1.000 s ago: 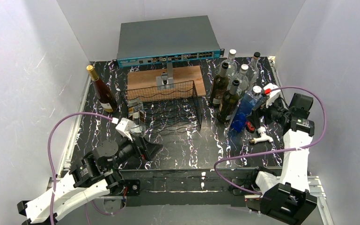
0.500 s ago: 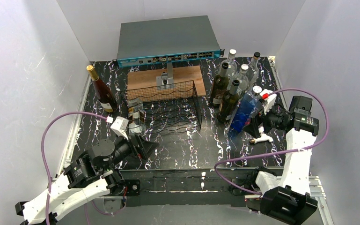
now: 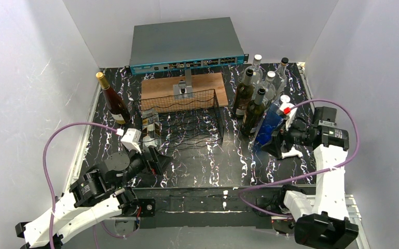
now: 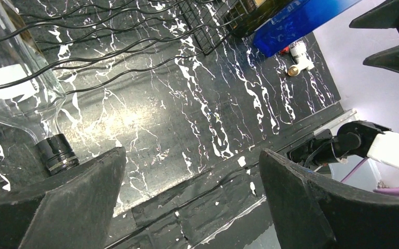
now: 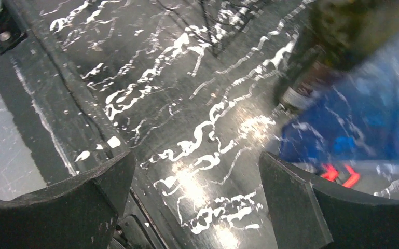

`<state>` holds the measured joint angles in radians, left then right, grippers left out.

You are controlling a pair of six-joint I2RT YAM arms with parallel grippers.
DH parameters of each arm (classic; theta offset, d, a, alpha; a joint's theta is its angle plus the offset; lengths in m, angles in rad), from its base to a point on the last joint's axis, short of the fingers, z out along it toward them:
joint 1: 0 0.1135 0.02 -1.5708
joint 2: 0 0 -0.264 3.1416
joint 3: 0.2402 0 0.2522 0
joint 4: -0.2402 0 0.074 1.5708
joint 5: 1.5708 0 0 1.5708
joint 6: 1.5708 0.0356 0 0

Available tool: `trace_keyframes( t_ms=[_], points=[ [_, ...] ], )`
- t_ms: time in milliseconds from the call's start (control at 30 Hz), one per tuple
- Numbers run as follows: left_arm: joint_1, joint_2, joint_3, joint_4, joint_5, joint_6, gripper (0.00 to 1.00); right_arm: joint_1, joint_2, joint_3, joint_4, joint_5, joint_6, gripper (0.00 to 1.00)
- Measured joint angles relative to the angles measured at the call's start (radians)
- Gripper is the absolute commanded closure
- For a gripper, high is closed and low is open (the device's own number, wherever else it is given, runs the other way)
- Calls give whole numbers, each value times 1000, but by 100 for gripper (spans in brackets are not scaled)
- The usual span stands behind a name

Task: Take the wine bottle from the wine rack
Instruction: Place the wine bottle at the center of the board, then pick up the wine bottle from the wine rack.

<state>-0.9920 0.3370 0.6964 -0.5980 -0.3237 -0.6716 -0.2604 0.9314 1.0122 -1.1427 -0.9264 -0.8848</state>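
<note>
The wine bottle (image 3: 150,128), clear glass with a black cap, lay in the wine rack's (image 3: 194,124) left end. Its label was too small to read. The left pincer (image 4: 192,166) gaped released near its cap. The right pincer (image 5: 197,166) gaped, grasping nothing, beside a blue bottle (image 3: 268,124).

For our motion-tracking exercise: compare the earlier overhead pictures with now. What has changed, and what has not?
The left gripper drew back slightly towards its base. The right gripper swung left and nearer, close to the blue bottle. Both are open, holding nothing. The wine rack, the bottle on it and the standing bottles stayed put.
</note>
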Motion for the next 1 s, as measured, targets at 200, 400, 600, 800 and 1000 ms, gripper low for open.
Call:
trace_keyframes(
  t_ms=[200,400,600,800,1000],
  points=[
    [0,2,0,-37,-19,-37,1,320,3,-9,181,62,181,2],
    [0,0,3,-79,-44,-69,1,530,82,13,233,140,201,2],
    [0,5,23,-119,-73,-93,1,708,164,68,252,230,177,2],
    [0,8,23,-139,-95,-130,1,776,226,153,256,280,130,2],
    [0,2,28,-201,-142,-175,1,780,235,154,310,255,130,2]
  ],
)
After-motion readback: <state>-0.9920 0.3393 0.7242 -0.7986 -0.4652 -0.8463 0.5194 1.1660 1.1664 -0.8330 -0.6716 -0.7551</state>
